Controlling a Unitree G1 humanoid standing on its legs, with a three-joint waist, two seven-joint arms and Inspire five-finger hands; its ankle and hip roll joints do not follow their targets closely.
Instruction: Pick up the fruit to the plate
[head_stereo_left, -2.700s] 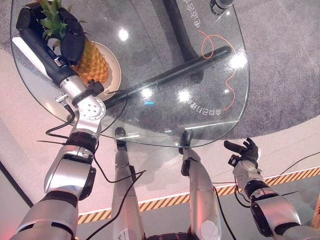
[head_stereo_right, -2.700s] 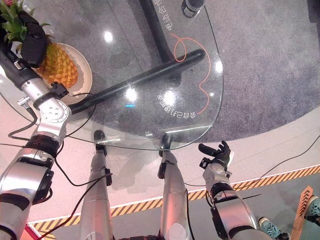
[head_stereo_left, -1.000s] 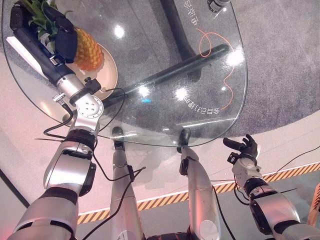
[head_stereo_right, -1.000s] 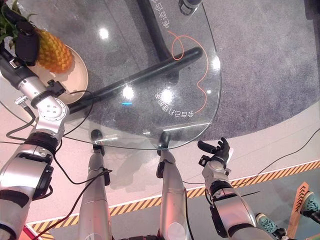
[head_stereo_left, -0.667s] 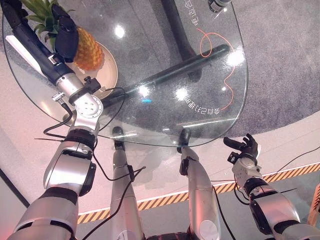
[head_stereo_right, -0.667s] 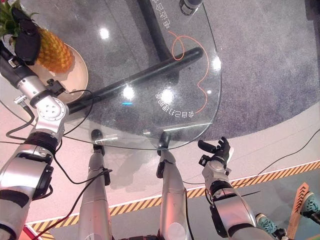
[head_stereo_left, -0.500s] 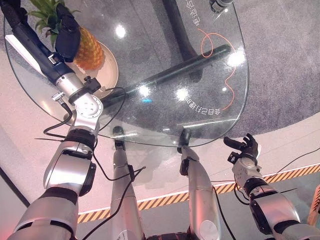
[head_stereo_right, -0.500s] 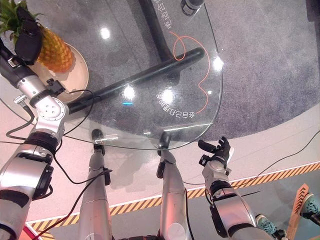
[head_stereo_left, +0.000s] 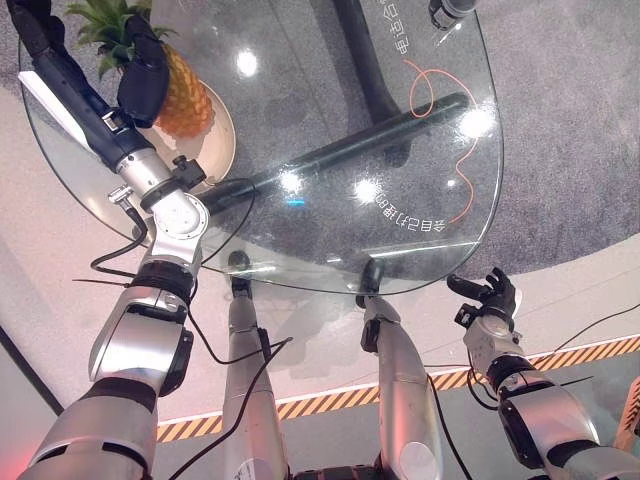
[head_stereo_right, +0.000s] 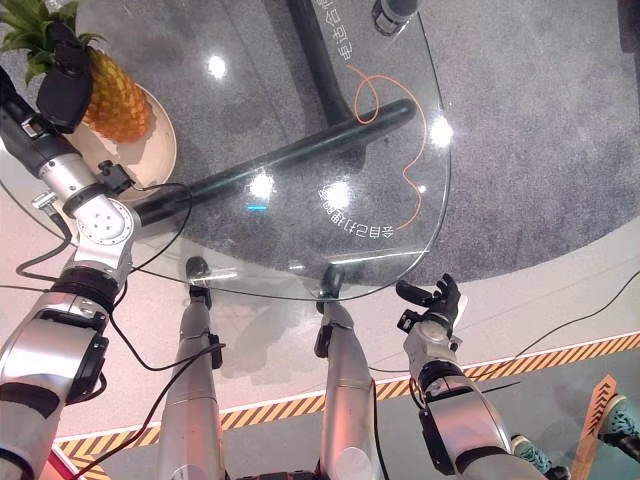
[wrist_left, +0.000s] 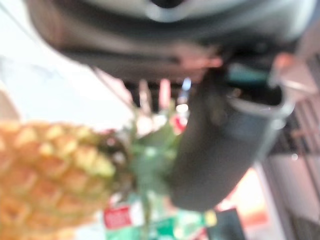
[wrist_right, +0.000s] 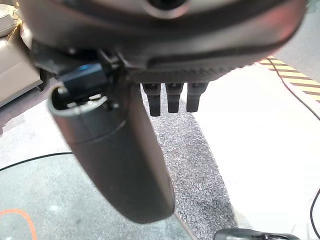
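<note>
At the far left edge of the round glass table (head_stereo_left: 440, 250) the left hand (head_stereo_left: 140, 75) has its dark fingers and thumb open round the pineapple (head_stereo_left: 185, 95) where the body meets the green crown. The fruit stands on the beige plate (head_stereo_left: 215, 160), its base near the plate's middle. Its long axis runs nearly upright and tips slightly, crown toward the table's far left rim. In the left wrist view the thumb (wrist_left: 210, 150) lies against the crown's base, with the scaled body beside it. The left forearm reaches straight out over the table's left rim, wrist level with the plate's near edge. From this, the fruit seems placed and what is left is to draw the hand away, so the coming move turns on withdrawing the open fingers without toppling a tall, top-heavy fruit.

The right hand (head_stereo_right: 432, 310) hangs off the table's near right edge, well apart from the plate, fingers loosely spread and holding nothing.
</note>
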